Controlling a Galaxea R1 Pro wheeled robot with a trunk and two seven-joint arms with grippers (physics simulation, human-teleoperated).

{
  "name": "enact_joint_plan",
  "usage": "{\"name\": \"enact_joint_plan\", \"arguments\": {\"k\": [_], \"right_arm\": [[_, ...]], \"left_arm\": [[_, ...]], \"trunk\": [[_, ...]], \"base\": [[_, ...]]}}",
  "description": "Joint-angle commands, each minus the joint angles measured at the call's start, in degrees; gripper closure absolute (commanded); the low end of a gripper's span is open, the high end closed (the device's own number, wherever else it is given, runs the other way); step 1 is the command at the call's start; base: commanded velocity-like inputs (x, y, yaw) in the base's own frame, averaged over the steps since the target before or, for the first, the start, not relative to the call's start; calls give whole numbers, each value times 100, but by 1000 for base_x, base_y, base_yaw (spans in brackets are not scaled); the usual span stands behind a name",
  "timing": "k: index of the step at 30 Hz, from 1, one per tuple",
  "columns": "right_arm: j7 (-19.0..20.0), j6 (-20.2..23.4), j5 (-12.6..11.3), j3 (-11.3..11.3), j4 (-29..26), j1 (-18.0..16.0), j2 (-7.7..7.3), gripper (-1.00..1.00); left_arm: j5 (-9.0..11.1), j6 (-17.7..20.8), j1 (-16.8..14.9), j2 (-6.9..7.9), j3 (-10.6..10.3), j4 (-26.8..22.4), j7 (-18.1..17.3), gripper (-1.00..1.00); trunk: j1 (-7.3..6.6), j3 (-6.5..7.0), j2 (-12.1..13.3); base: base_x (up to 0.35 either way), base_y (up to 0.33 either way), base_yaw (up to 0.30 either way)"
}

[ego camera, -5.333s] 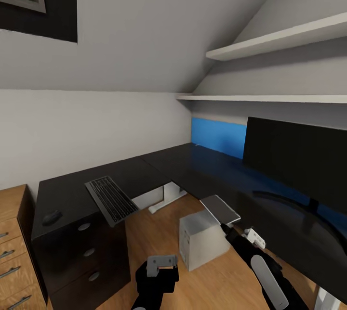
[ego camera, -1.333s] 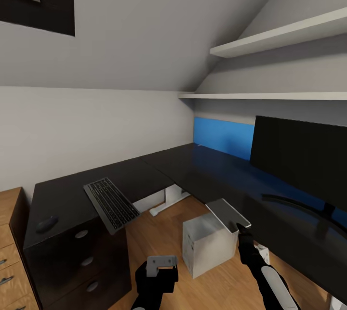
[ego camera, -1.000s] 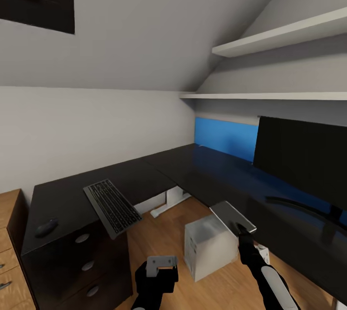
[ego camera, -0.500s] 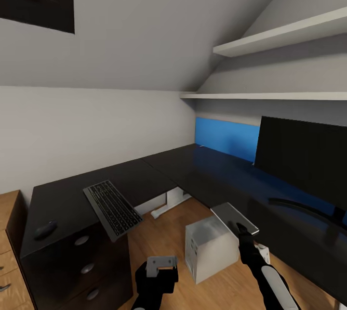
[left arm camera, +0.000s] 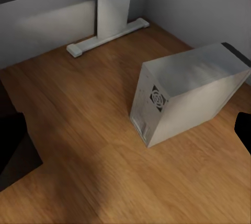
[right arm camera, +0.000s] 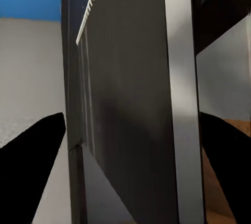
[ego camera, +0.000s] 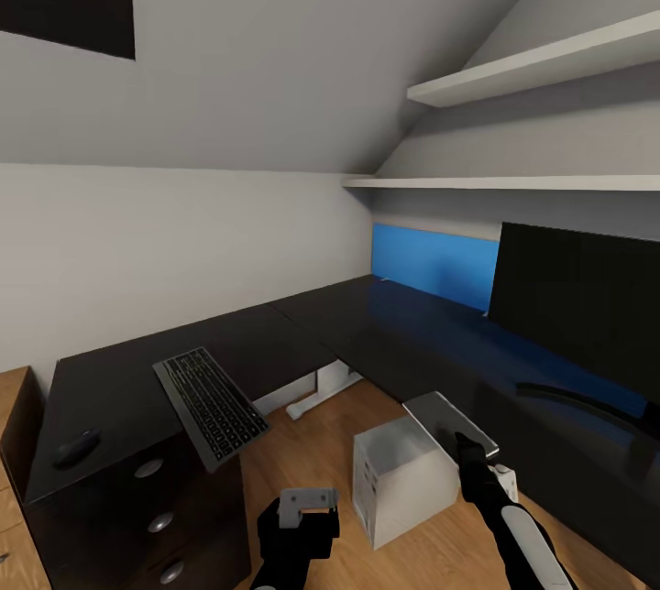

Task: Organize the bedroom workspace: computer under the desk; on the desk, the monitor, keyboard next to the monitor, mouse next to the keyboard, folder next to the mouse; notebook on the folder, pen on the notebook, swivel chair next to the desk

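1. Sitting a touch further toward the lower right of the head view than earlier: the notebook [ego camera: 447, 420], with the whole view shifting too.
2. Being pinched at one edge by the right gripper [ego camera: 469, 451], closed on it, right of bottom centre, above the computer [ego camera: 403, 480] and just off the desk [ego camera: 385, 324] front edge.
3. Risking a slip or a knock against that edge, being held by one end only and tilting.
4. Looking thin, flat and grey with a pale edge.
5. Hanging at bottom centre with fingers spread wide: the left gripper [ego camera: 307, 503].
6. Overhanging the desk at lower left: the keyboard [ego camera: 211, 407].
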Motion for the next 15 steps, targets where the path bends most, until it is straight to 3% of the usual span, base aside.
{"name": "enact_joint_plan", "arguments": {"k": [1,12,15], "right_arm": [[-26,29,-38,-11,-8,-3,0,100],[-46,35,-46,-11,-3,-2,1,100],[-30,25,-49,-3,-11,0,9,100]], "left_arm": [[34,19,-9,1,-9,-5,43,-100],[40,19,-6,-4,-17,-3,36,-100],[38,19,-5,-3,-18,-5,35,-100]], "trunk": [[0,-7,-4],[0,-7,-4],[-66,47,117]], "base": [[2,0,0],[0,0,0],[0,0,0]]}}
